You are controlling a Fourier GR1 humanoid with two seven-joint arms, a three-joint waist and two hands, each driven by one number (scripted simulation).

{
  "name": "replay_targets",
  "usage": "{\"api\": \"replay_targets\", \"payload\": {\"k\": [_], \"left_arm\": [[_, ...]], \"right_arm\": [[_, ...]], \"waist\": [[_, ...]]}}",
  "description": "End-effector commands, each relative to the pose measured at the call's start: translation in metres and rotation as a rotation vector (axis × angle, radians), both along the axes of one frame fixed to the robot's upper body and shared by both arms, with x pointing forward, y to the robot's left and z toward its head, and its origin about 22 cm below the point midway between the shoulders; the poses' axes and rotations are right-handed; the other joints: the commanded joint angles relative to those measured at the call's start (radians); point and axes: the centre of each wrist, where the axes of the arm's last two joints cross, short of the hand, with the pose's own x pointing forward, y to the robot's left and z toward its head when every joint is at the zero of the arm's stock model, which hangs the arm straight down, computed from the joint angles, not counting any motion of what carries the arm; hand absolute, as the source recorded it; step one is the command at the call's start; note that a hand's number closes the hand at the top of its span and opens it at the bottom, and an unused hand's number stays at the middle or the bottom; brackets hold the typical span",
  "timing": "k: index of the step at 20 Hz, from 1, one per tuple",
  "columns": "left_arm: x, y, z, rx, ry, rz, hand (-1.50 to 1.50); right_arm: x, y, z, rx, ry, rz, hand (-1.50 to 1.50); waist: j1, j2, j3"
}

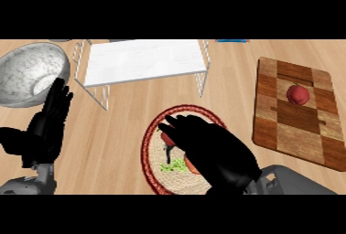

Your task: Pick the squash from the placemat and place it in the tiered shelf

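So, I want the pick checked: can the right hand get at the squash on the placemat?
Probably yes. The right hand is open directly over the placemat, hiding most of the squash, and nothing shows between them.

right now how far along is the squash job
Nothing is done yet: the squash lies on the placemat, mostly hidden, not in the tiered shelf. In hand: the right hand hovers open over it, no grasp visible. Left: grasp, lift, carry to the shelf, release. The left hand rests open at the left.
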Motion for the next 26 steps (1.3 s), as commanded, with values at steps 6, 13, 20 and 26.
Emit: {"api": "replay_targets", "payload": {"k": [6,13,20,26], "left_arm": [[-0.019,0.002,-0.003,-0.018,0.007,-0.011,0.0],[0.0,0.011,-0.009,0.002,0.003,-0.006,0.0],[0.002,0.005,0.007,0.021,0.009,0.002,0.0],[-0.008,0.022,-0.002,0.004,-0.022,0.01,0.0]], "right_arm": [[-0.011,0.021,-0.021,-0.308,-0.082,-0.105,-1.5],[-0.002,0.011,-0.064,-0.282,-0.072,-0.131,-1.5],[0.005,0.002,-0.082,-0.291,-0.058,-0.111,-1.5],[0.018,-0.015,-0.094,-0.281,-0.068,-0.127,-1.5]], "waist": [[0.006,0.0,0.001],[-0.001,0.005,0.001],[0.0,0.004,0.001],[0.001,0.004,0.001]]}}
